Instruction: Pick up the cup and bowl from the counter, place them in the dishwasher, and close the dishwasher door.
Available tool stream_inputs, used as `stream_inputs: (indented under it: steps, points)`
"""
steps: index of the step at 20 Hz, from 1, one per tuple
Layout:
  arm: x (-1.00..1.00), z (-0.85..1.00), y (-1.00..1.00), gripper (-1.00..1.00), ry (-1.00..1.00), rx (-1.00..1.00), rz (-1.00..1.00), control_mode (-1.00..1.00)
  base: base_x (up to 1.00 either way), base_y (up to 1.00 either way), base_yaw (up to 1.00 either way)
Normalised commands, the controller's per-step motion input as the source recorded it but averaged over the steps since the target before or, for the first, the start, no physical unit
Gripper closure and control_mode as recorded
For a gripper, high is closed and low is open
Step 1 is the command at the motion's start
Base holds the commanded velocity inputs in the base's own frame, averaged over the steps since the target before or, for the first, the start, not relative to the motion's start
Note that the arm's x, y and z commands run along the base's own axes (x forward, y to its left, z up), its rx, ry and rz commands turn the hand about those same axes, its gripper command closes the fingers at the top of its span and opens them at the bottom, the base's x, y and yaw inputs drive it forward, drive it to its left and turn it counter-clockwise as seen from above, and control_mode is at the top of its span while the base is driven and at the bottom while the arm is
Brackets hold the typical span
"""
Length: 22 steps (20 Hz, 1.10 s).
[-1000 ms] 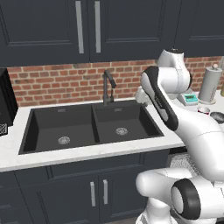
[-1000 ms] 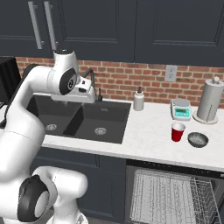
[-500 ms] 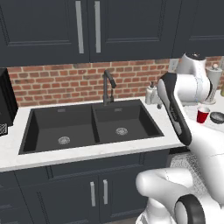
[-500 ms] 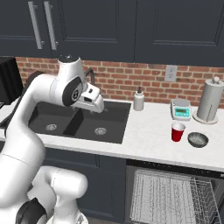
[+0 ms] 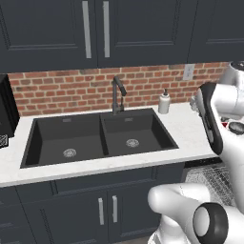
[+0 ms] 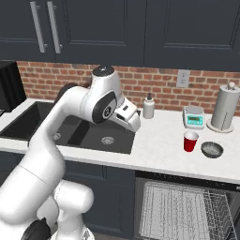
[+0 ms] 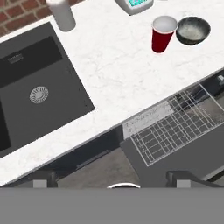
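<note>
You have the white, faintly marbled stone counter (image 6: 159, 147) running across the scene, its black double sink (image 5: 95, 136) at the left. Under the counter's edge, the dishwasher (image 6: 187, 206) stands open, its grey wire-mesh rack (image 7: 175, 127) pulled out over the flat dark drop-down door (image 7: 175, 162). The white arm's two-finger claw (image 6: 132, 117) hangs in front of the counter, between the sink and the dishwasher; its fingers stand wide apart and hold nothing. In the hand view the small red cup (image 7: 162, 34) sits at about one o'clock, well away from the claw, upright on the counter. The shallow dark grey bowl (image 7: 192, 29) lies just beside the cup, further toward two o'clock. In the right base view the cup (image 6: 190, 141) and bowl (image 6: 212, 149) lie at three o'clock from the claw
</note>
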Motion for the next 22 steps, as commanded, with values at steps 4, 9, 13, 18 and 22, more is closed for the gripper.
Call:
stream_inputs:
  steps: [4, 9, 13, 18, 22]
  points:
    - [0.17, 0.00, -1.00, -1.00, 0.03, 0.06, -0.35, -1.00, 0.00, 0.00, 0.00]
    - [0.23, -0.01, -1.00, -1.00, 0.05, 0.07, -0.34, -1.00, 0.00, 0.00, 0.00]
    - [0.25, -0.11, -0.98, -1.00, 0.02, 0.07, -0.31, -1.00, 0.00, 0.00, 0.00]
    - [0.33, -0.18, -0.81, -1.00, 0.00, 0.09, -0.27, -1.00, 0.00, 0.00, 0.00]
    - [0.39, -0.26, -0.50, -1.00, 0.00, 0.10, -0.23, -1.00, 0.00, 0.00, 0.00]
